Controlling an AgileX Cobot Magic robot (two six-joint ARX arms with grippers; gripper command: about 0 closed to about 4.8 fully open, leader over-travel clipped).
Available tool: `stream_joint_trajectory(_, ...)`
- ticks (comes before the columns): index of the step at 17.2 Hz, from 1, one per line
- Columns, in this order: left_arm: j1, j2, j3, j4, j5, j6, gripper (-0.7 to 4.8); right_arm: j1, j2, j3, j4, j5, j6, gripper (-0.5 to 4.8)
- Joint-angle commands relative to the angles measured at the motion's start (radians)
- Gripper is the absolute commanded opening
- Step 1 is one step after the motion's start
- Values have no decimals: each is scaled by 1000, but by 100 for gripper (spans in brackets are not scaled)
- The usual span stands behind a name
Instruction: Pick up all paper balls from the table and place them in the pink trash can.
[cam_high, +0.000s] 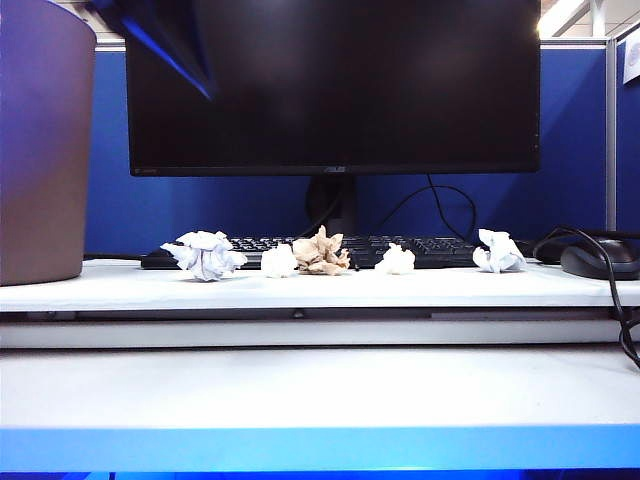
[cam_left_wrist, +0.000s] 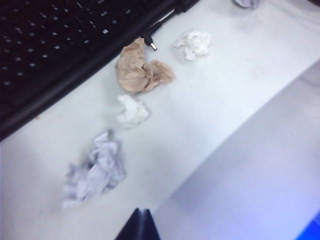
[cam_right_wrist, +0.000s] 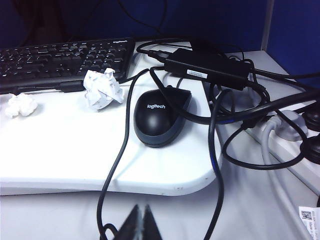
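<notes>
While five paper balls (cam_high: 205, 254) are lying in a row on the tabletop (cam_high: 320, 288), the left tool (cam_left_wrist: 142, 214), pinched empty, is hovering nearest the leftmost; the right tool (cam_right_wrist: 141, 209), also closed, is hanging far off

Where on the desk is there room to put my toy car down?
The lower table in front of the raised shelf is bare. The shelf's front strip, before the paper balls, is free too. Around the mouse it's crowded with cables. Both grippers, left and right, have jaws shut.
</notes>
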Motion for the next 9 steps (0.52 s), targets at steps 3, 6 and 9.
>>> stream_joint_trajectory(3,1,183,3,35,-51,15,95,0,-2,-2,14,2,-3,-5)
stream_joint_trajectory(6,2,268,2,99,-143,15,244,0,-2,-2,14,1,-3,-5)
stream_joint_trajectory(9,14,304,2,109,-146,13,279,0,-2,-2,14,1,-3,-5)
